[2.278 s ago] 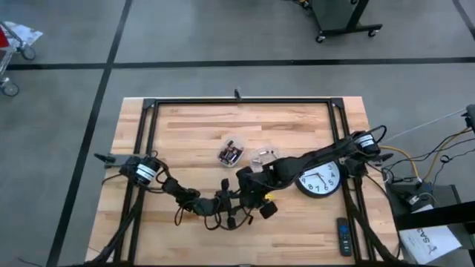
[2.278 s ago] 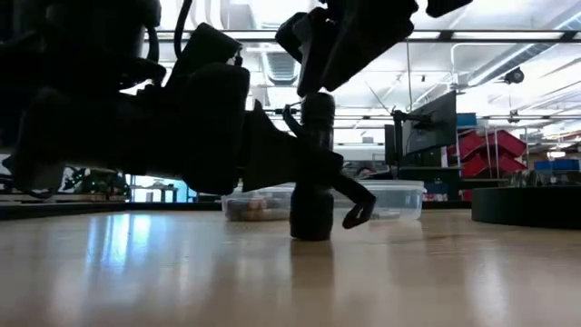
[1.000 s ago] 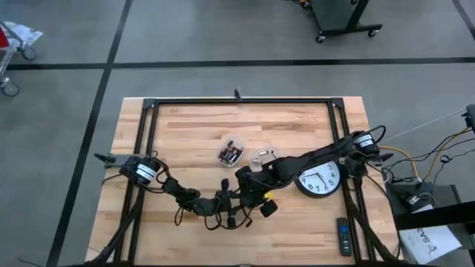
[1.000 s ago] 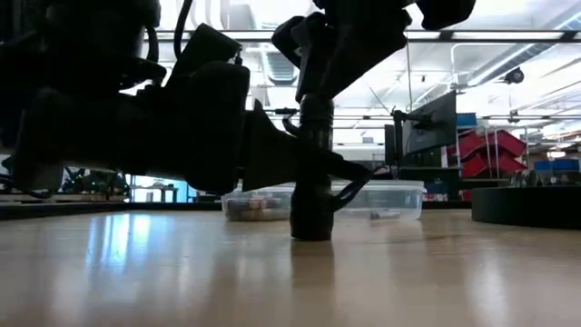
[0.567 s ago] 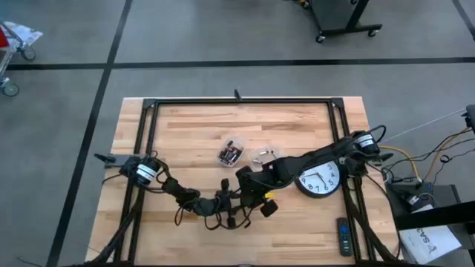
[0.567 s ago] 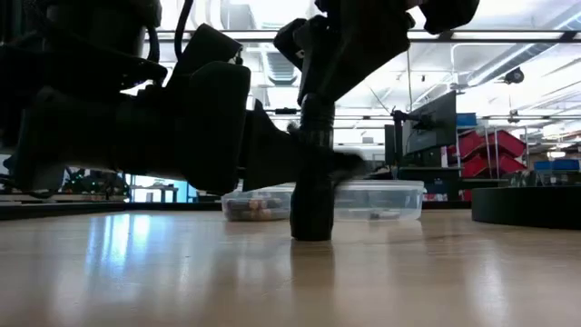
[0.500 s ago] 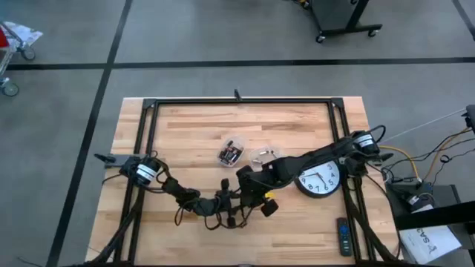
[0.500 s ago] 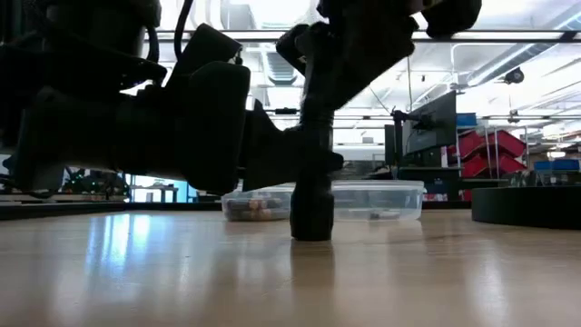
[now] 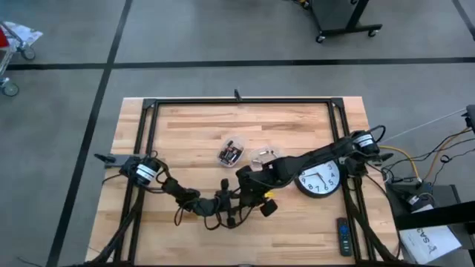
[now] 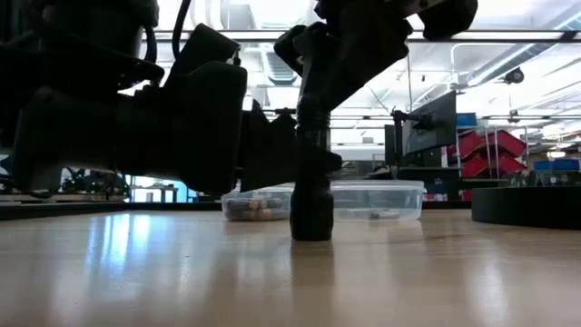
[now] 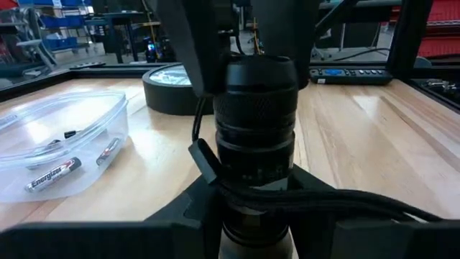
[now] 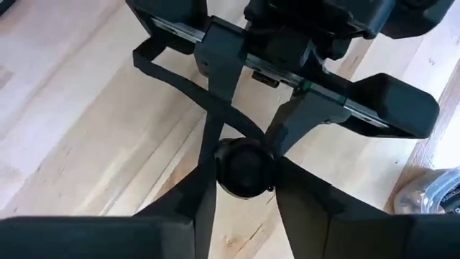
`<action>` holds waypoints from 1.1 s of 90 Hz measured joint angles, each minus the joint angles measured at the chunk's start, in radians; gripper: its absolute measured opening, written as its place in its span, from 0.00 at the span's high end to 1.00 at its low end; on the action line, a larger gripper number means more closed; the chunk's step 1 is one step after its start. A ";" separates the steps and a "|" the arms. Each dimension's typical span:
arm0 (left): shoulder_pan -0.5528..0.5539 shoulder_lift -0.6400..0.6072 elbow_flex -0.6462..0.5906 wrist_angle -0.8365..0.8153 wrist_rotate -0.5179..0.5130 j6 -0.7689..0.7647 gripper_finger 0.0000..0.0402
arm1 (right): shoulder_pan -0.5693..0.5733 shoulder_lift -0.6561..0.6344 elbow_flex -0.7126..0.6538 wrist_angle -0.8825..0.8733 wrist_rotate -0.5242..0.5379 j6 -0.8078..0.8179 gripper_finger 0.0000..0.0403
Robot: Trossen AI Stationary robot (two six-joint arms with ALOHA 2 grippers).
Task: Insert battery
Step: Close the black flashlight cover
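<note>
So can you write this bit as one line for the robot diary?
step: insert battery | flashlight: upright on table | left pincer: shut on flashlight body | right pincer: shut on its top

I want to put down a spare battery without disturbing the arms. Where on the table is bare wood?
The far strip of the table, behind the clear containers, is bare, as is the near right part between the clock and the remote. The middle is crowded: the left gripper and right gripper meet around the upright flashlight.

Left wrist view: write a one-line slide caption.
Left end effector grips an upright black flashlight beside a clear tub of batteries.
</note>
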 joint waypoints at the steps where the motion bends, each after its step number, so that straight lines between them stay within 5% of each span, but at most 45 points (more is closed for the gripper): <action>1: 0.000 0.000 0.000 0.000 0.000 0.000 0.74 | 0.000 0.000 0.000 0.000 0.000 0.002 0.74; 54: 0.000 0.000 0.000 0.000 -0.002 0.000 0.75 | 0.000 0.048 -0.003 0.013 0.005 0.305 0.75; 99: 0.004 -0.001 -0.003 -0.008 -0.009 -0.011 0.75 | 0.008 0.050 -0.005 0.020 0.057 0.827 0.75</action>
